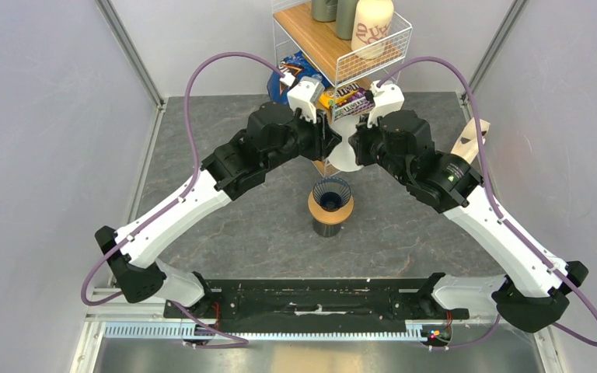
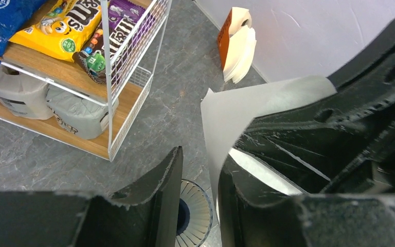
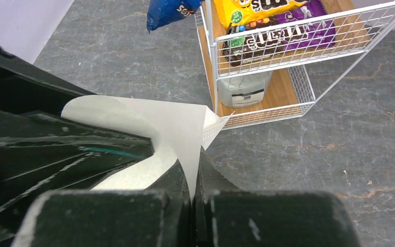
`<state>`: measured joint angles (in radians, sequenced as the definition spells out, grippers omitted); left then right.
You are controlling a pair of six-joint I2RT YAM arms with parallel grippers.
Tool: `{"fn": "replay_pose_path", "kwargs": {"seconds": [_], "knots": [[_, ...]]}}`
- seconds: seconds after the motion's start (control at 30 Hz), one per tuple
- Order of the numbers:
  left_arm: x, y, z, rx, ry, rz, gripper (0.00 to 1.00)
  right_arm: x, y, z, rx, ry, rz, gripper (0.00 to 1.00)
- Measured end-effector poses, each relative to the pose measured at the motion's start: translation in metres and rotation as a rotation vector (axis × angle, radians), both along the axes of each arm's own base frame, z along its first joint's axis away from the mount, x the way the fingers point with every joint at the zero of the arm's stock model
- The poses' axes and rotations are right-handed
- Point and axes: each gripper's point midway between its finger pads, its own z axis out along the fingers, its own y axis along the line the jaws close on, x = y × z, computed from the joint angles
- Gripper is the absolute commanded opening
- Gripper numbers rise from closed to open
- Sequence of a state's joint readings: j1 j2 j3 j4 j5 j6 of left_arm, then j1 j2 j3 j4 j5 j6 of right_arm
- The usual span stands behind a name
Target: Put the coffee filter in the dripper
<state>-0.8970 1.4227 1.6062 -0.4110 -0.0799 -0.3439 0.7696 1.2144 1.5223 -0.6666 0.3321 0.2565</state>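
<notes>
Grey marbled table [image 1: 241, 233] between pale walls [image 1: 39, 116], evenly lit. Just beyond the jaws stands a white wire rack [image 1: 357, 70] with wooden shelves [image 1: 315, 31]; metal posts [image 1: 128, 50] frame the corners.

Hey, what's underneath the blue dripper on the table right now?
The dripper sits on a tan wooden ring, which rests on top of a dark cup. The ring and dripper cover the cup's mouth, so its inside cannot be seen.
</notes>
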Motion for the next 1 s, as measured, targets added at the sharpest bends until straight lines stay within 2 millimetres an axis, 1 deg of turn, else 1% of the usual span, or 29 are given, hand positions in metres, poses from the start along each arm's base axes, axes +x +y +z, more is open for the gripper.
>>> {"fn": "replay_pose_path", "kwargs": {"seconds": [0.03,0.1,0.13,0.17,0.2,0.27,0.33,0.4,0.53,0.67,0.8,0.93,0.97,1.0], "knots": [[0.001,-0.001,-0.002,0.004,0.002,0.001,0.36,0.0,0.001,0.0,0.003,0.002,0.002,0.0],[0.004,-0.003,-0.008,0.017,0.011,0.008,0.41,-0.001,0.002,0.0,0.007,0.004,0.008,0.0],[0.006,-0.005,-0.011,0.025,0.015,0.012,0.41,-0.001,0.002,0.0,0.008,0.005,0.011,0.0],[0.007,-0.007,-0.016,0.034,0.022,0.012,0.36,-0.001,0.003,0.0,0.009,0.006,0.013,0.0],[0.009,-0.009,-0.02,0.042,0.028,0.013,0.28,-0.002,0.003,0.0,0.01,0.006,0.014,0.0],[0.01,-0.012,-0.026,0.053,0.036,0.014,0.17,-0.002,0.003,0.0,0.01,0.007,0.016,0.0],[0.01,-0.013,-0.027,0.058,0.037,0.014,0.08,-0.001,0.003,-0.001,0.008,0.008,0.014,0.0],[0.009,-0.013,-0.026,0.059,0.033,0.02,0.03,0.0,0.002,-0.002,0.0,0.008,0.004,0.0],[0.01,-0.012,-0.022,0.058,0.023,0.029,0.02,0.003,-0.006,-0.004,-0.025,0.003,-0.033,0.0],[0.009,-0.012,-0.023,0.062,0.026,0.027,0.02,0.003,-0.008,-0.009,-0.047,0.013,-0.043,0.0],[0.008,-0.011,-0.027,0.078,0.035,0.031,0.02,0.006,-0.007,-0.018,-0.078,0.04,-0.049,0.0],[0.009,-0.009,-0.03,0.092,0.04,0.046,0.02,0.008,-0.004,-0.023,-0.098,0.054,-0.046,0.0],[0.009,-0.008,-0.03,0.095,0.042,0.046,0.02,0.008,-0.004,-0.024,-0.099,0.055,-0.046,0.0],[0.009,-0.008,-0.031,0.096,0.043,0.046,0.06,0.007,-0.004,-0.023,-0.1,0.054,-0.045,0.0]]}}
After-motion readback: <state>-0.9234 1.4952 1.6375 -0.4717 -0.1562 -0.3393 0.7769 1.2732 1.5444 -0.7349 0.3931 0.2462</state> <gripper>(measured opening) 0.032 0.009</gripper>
